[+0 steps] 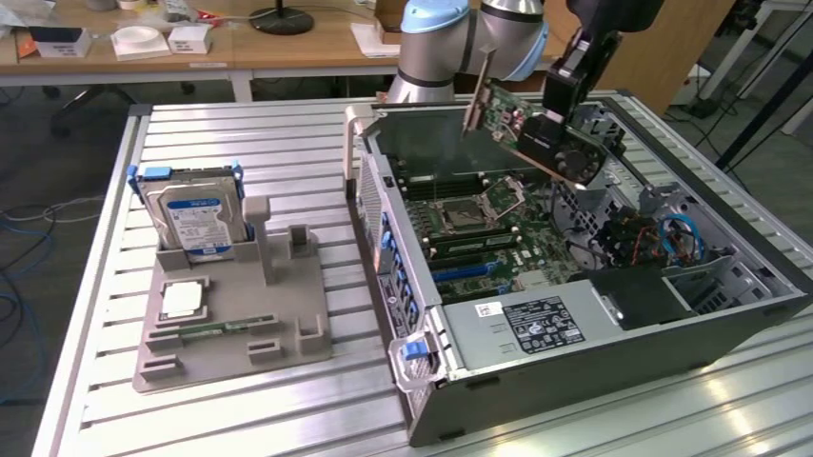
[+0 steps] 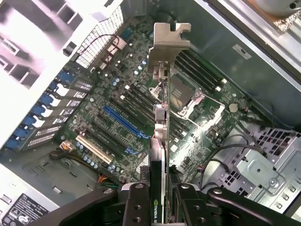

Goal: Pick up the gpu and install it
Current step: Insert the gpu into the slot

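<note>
Fingers point(image 2: 135, 203) pinch the gpu point(image 1: 524, 124), tilted over the case point(image 1: 610, 367): level it, align its edge with the blue slot point(image 2: 123, 121).

A computer case point(image 1: 610, 371) lies open on its side on a metal slatted table point(image 1: 228, 133). Inside it, the green motherboard point(image 1: 477, 238) carries a processor socket point(image 1: 489, 202), 1 long blue slot point(image 2: 123, 121) and 1 white slot point(image 2: 96, 147) near it. Blue cables point(image 1: 683, 236) curl in the case at the exterior view's right. At the exterior view's left of the case sits a grey holder point(image 1: 286, 328). A hard drive point(image 1: 193, 224) with a blue-white label stands upright in it. A small silver chip point(image 1: 182, 300) lies flat in front of the drive, and a green memory stick point(image 1: 216, 330) lies in a groove. Behind the table stand wooden desks point(image 1: 305, 48) with white boxes point(image 1: 140, 40).
</note>
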